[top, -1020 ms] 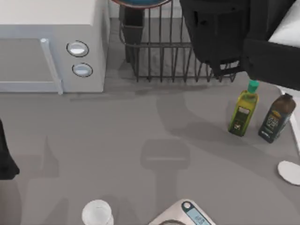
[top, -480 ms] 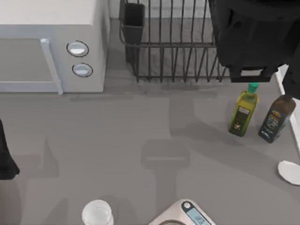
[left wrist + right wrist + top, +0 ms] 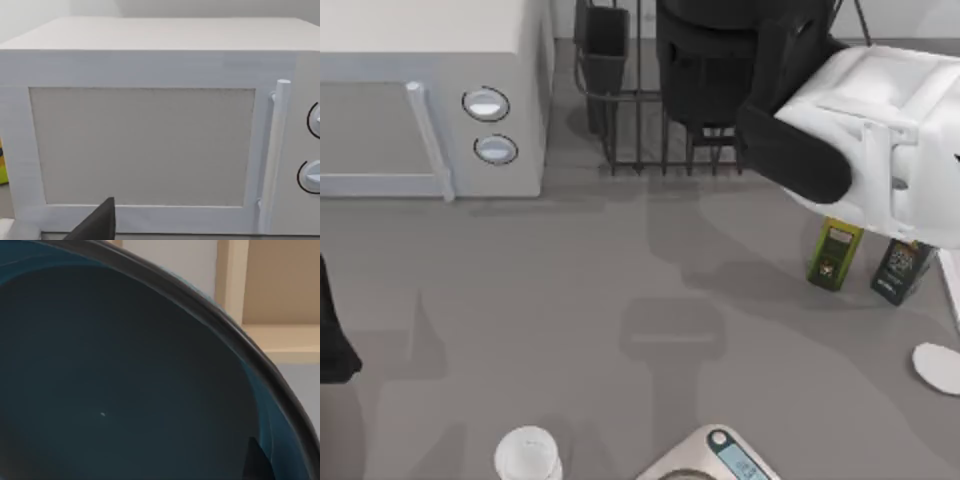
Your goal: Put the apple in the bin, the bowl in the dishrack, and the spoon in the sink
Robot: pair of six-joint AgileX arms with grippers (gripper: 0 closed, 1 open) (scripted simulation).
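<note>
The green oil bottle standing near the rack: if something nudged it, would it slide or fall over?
The green oil bottle is tall, narrow and upright, so a nudge high up would likely tip it. The dark bottle stands close beside it and might get knocked too. It looks stiff, and once down it could roll.
</note>
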